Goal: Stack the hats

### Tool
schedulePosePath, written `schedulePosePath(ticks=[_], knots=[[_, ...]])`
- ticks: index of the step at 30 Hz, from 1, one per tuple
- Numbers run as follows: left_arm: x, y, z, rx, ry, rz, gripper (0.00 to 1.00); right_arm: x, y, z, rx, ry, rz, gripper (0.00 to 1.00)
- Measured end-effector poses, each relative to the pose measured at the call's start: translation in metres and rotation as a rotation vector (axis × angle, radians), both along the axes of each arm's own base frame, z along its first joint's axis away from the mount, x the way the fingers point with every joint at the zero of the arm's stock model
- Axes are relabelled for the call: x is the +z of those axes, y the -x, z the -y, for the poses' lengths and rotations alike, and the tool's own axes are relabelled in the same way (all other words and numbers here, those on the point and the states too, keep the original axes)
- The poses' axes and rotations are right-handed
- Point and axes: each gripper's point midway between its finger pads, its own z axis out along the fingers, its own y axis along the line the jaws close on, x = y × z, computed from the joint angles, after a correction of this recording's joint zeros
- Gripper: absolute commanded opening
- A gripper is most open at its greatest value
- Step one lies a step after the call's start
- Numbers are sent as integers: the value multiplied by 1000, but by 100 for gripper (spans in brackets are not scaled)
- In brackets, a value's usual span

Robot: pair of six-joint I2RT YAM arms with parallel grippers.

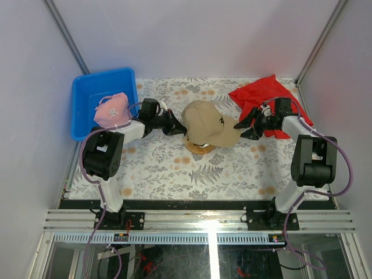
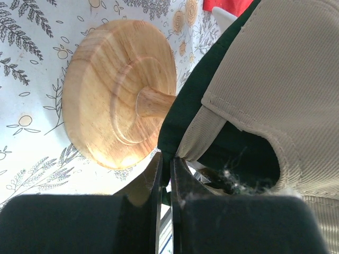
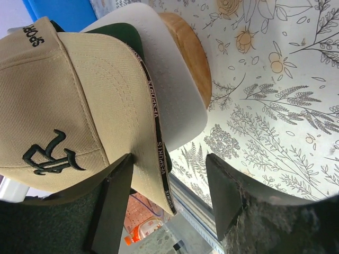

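Left fingers (image 2: 152, 193) clenched at rear of tan cap (image 2: 280, 79); right fingers (image 3: 225, 196) released around its brim.

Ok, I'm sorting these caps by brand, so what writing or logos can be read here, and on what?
"VESPORTS": repeated along the dark strip edging the brim of the tan cap.
"SPORTS": on the side of the tan cap, its start possibly hidden.
Dark monogram on the front of the tan cap: stylised, not readable.
White mark on the pink cap: too small to read.
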Motion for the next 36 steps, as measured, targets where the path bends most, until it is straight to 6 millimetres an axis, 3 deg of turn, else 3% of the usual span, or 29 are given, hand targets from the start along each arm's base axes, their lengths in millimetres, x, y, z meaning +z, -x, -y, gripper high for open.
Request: schedulePosePath(ticks=[5,16,26,36], knots=[[2,0,0,-3,-9,-16,2,1,0,4,-7,35,10,66],[23,-5,-23,97,47,-27,33,3,2,14,-22,125,25,69],[73,-11,-29,142,116,55,41,18,2,17,-23,157,78,74],[96,-18,-55,228,106,95,46,18,2,20,-30,177,78,77]])
